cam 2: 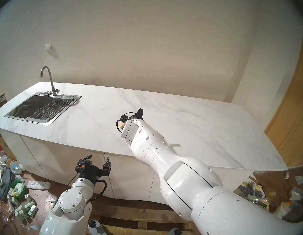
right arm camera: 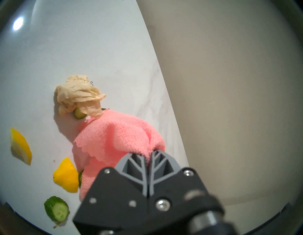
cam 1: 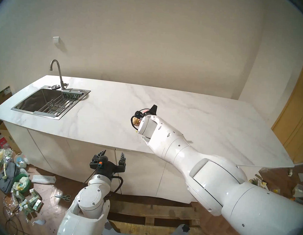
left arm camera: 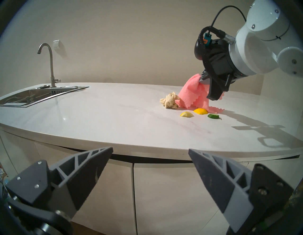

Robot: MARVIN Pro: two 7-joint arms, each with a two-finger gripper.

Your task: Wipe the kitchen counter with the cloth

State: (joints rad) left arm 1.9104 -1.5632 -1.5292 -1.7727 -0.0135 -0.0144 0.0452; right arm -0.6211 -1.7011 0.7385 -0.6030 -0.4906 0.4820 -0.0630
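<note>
The white marble-look kitchen counter (cam 1: 111, 111) (left arm camera: 98, 114) runs across the head views. My right gripper (right arm camera: 149, 153) (left arm camera: 203, 77) hovers over its middle and is shut on a bunched corner of the salmon-pink cloth (right arm camera: 118, 136) (left arm camera: 191, 96). The cloth hangs down from the fingers. Its zigzag lower edge rests on the counter and touches a beige paper wad (right arm camera: 78, 96) (left arm camera: 169, 102). My left gripper (cam 1: 112, 155) (left arm camera: 150, 149) is open and holds nothing, in front of the counter's front edge, facing the white cabinets.
Two lemon wedges (left arm camera: 186, 114) (left arm camera: 200, 111) and a cucumber slice (left arm camera: 213, 116) lie just in front of the cloth. Another cucumber bit (right arm camera: 79, 114) sits under the wad. The steel sink (cam 1: 36, 114) and faucet (cam 1: 56, 73) are at the far left. Clutter (cam 1: 5, 171) covers the floor.
</note>
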